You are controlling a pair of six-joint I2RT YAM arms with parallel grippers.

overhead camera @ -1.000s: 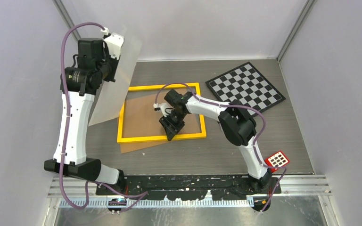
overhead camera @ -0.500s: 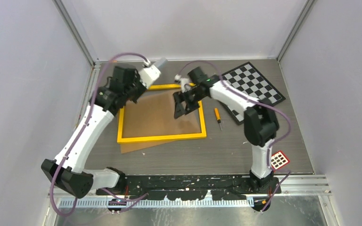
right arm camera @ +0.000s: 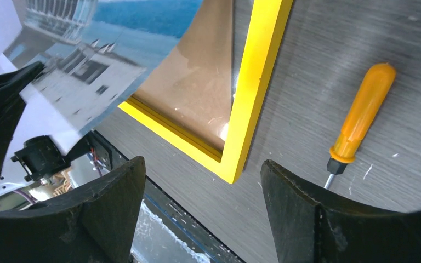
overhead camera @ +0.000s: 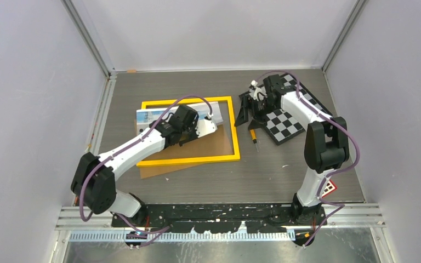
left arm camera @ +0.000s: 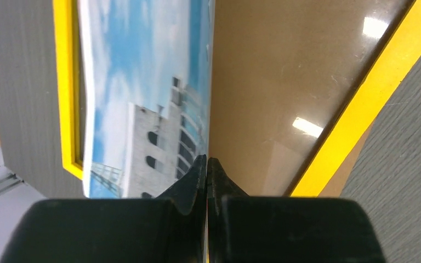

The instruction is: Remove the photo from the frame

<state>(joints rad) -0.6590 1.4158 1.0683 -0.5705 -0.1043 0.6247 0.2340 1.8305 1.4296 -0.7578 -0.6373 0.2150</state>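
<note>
Dark grey wood-grain table (overhead camera: 263, 175), walled on three sides.

The frame (overhead camera: 186, 160) is the largest item. We see it as a thin yellow border lying flat near the table's middle. In the left wrist view its border (left arm camera: 356, 115) runs diagonally at right, and in the right wrist view one corner (right arm camera: 257, 82) shows.

A brown board (overhead camera: 208, 147) fills the frame opening and juts out past the near-left corner. Its surface (left arm camera: 263, 82) shows glare spots.

The photo (overhead camera: 149, 115) lies across the far-left part of the frame, and its left end reaches over the frame's left border. We read blue sky, cloud and a white windowed building (left arm camera: 137, 82). From the right wrist it curls up off the board, with its printed face showing (right arm camera: 87, 60).

A checkerboard (overhead camera: 283, 124) sits at far right, partly under the right arm.

The left gripper (overhead camera: 207, 126) reaches over the frame. Its fingers are pressed together (left arm camera: 206, 161), pinching the photo's edge.

The right gripper (overhead camera: 249, 116) hangs between the frame's right border and the checkerboard. Its fingers are spread wide and hold nothing (right arm camera: 203, 164).

A screwdriver (overhead camera: 252, 135) with an orange handle (right arm camera: 364, 109) lies on the table just beside the frame's right border.

A red tag (overhead camera: 329, 187) with white squares sits near the right arm's base.
</note>
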